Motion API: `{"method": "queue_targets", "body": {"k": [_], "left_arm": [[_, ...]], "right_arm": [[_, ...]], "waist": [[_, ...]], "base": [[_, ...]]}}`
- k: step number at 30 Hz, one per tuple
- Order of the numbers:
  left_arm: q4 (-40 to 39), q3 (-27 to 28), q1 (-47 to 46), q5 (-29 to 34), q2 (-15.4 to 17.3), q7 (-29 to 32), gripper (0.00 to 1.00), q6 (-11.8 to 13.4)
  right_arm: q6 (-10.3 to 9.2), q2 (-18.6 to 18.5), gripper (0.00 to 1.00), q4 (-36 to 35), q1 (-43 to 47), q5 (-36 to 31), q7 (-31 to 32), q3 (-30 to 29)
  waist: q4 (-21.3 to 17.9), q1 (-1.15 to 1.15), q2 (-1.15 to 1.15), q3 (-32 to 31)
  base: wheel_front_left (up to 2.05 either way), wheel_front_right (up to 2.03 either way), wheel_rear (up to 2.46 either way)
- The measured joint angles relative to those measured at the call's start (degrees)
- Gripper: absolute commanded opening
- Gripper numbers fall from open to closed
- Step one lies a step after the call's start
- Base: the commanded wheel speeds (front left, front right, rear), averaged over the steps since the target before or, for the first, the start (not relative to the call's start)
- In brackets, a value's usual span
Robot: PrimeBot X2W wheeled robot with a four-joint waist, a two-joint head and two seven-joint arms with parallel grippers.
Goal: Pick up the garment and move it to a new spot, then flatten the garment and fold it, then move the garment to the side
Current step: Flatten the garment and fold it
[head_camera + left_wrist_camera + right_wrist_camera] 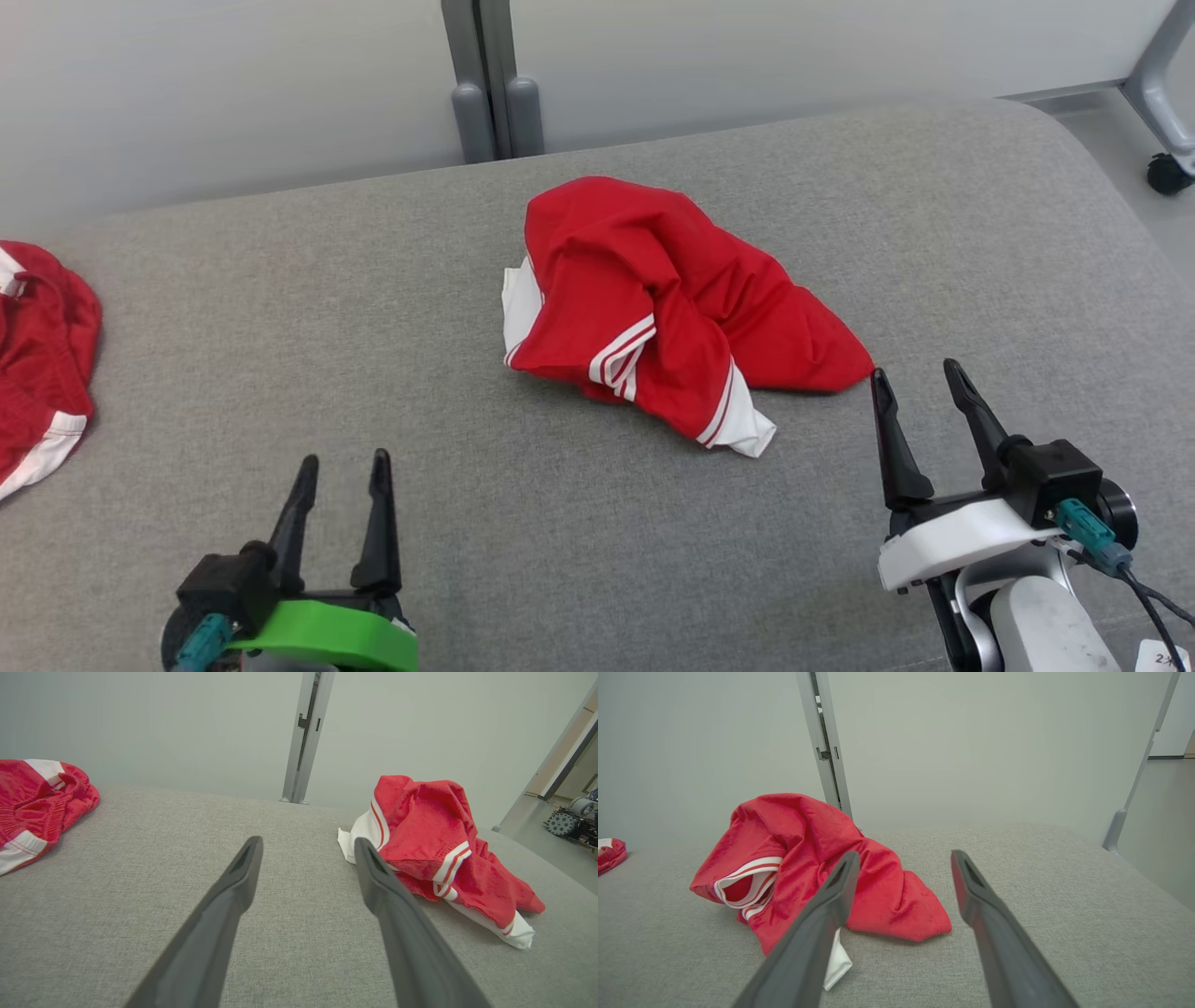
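Crumpled red garment (672, 308) with white-striped trim lies centrally, toward the far edge of the grey fabric bench (467, 541). Our left gripper (344, 457) and right gripper (914, 369) hover, fingers spread; we should pinch a thick fold.

Bright, even, diffuse light with no glare. Only a thin soft shadow lies under the garment (672, 299). The head view is sharp; the wrist views bow straight lines toward their edges.
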Motion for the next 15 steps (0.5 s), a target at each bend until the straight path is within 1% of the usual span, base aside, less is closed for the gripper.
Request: {"method": "queue_targets", "body": {"k": [2,5,6,8,10,12,15], "left_arm": [[2.53,-2.58,-1.58,-1.35,0.01,0.00,1.00,-0.14],[6.79,-9.10,-5.37,-4.09,0.00,1.33,1.00,-0.16],[7.78,-10.48,-6.44,-5.11,-0.08,1.77,1.00,-0.16],[10.47,-14.22,-9.00,-9.04,-0.13,4.20,1.00,-0.21],[12.84,-17.45,-10.99,-10.73,-0.12,6.27,1.00,-0.22],[15.33,-19.76,-13.22,-14.06,-0.15,7.88,1.00,-0.22],[18.94,-21.59,-15.71,-17.36,-0.18,9.33,1.00,-0.22]], "right_arm": [[0.00,0.00,1.00,0.02,-0.37,0.10,0.00,0.42],[0.00,0.02,1.00,0.02,-1.35,0.42,0.00,1.31],[0.00,0.01,1.00,0.02,-1.38,0.53,0.00,1.53],[0.00,0.00,1.00,0.01,-1.46,0.64,0.00,2.12],[0.00,0.00,1.00,0.02,-1.65,0.75,0.00,2.29],[-0.01,-0.01,1.00,0.04,-2.04,0.94,0.00,2.46],[0.00,-0.02,1.00,-0.04,-2.16,1.14,0.00,2.76]], "waist": [[-0.82,0.00,0.00,0.27],[-2.72,0.00,0.00,0.79],[-3.31,0.00,0.00,0.94],[-4.99,0.00,0.00,1.33],[-6.61,0.00,0.00,1.73],[-8.55,0.00,0.00,2.20],[-11.38,0.00,0.00,2.86]], "base": [[0.00,0.00,0.00],[0.00,0.00,0.00],[0.00,0.00,0.00],[0.00,0.00,0.00],[0.00,0.00,0.00],[0.00,0.00,0.00],[0.00,0.00,0.00]]}}
